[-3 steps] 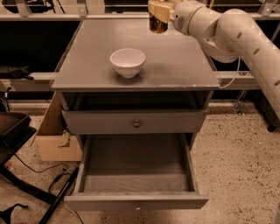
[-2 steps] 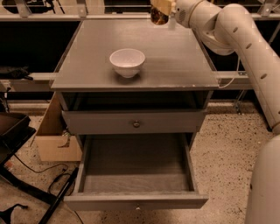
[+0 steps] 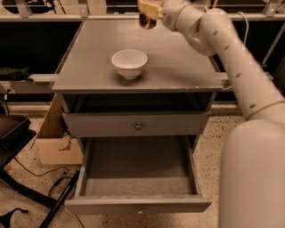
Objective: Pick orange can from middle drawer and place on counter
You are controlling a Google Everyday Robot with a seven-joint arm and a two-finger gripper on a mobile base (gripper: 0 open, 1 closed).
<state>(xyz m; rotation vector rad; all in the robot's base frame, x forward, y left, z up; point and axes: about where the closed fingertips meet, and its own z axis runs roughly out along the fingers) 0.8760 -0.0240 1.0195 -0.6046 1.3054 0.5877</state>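
Observation:
My gripper (image 3: 148, 10) is at the top of the view, over the far edge of the counter (image 3: 173, 67). It is shut on the orange can (image 3: 147, 20), which hangs dark orange-brown below the fingers, near the counter's back edge; I cannot tell whether it touches the surface. The middle drawer (image 3: 138, 171) is pulled fully open below, and its wood-grain floor holds nothing. My white arm runs from the gripper down the right side of the view.
A white bowl (image 3: 129, 63) stands on the counter toward the front left. A closed drawer front with a small knob (image 3: 138, 126) sits above the open drawer. A cardboard box (image 3: 55, 142) and cables lie on the floor at left.
The gripper with the can has moved to the left, along the counter's far edge. The arm has stretched out and fills more of the right side.

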